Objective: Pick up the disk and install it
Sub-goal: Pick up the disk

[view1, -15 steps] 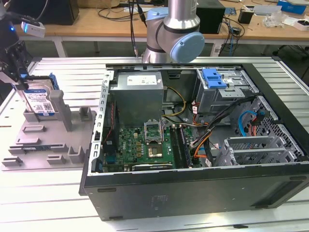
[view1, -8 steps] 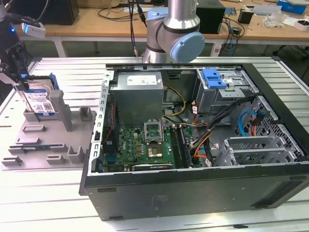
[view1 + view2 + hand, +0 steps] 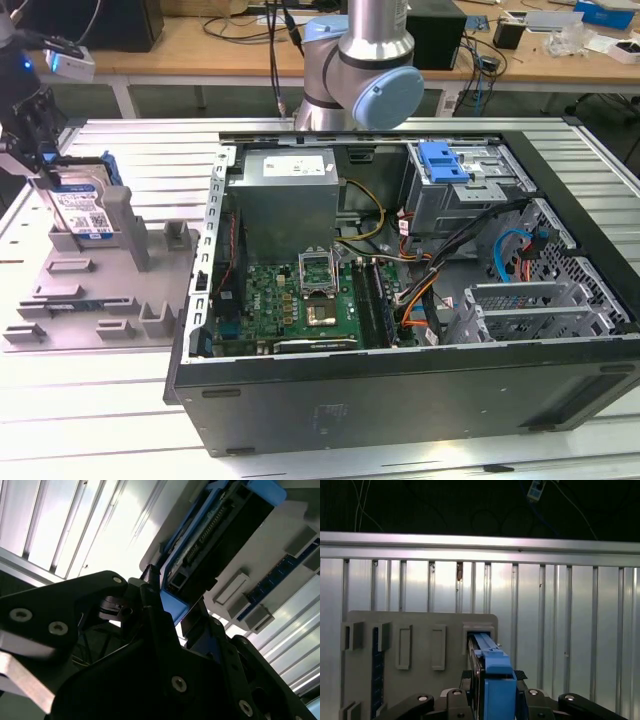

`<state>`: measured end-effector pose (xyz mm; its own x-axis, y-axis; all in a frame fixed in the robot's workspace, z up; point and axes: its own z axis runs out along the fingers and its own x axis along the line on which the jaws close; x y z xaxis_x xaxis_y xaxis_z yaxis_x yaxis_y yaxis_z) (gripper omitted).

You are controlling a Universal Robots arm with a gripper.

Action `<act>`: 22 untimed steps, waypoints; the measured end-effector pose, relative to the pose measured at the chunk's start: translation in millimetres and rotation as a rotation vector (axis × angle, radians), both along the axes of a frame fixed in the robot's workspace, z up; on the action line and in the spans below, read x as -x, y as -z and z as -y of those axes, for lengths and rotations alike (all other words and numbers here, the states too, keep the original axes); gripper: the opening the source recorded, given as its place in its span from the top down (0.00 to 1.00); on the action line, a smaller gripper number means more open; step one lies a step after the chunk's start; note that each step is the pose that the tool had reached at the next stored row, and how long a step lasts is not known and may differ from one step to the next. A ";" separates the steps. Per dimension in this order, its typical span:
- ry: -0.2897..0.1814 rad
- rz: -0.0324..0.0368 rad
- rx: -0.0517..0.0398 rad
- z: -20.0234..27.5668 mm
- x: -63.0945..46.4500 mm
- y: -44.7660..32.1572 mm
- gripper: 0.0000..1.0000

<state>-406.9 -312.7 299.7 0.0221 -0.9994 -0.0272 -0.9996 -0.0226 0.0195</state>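
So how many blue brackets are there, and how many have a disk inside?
Blue bracket around the disk: 1
Blue bracket with no disk, in the computer case: 1
Total: 2

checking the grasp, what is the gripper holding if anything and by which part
The disk: the gripper looks closed on the blue carrier bracket at its top edge, while it stands in the gray fixture.

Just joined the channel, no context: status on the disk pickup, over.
Gripper at the disk top edge. Disk upright in the grey fixture, not yet lifted. Nothing blocking; open case at the exterior view's right.
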 end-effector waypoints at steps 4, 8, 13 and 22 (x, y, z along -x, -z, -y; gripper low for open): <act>0.000 -0.0002 -0.0005 2.5 0.0 0.3 0.59; 0.000 -0.0001 -0.0013 4.4 0.0 0.8 0.59; 0.000 -0.0001 -0.0019 5.1 0.0 1.1 0.59; 0.000 -0.0001 0.0009 5.4 0.0 2.5 0.59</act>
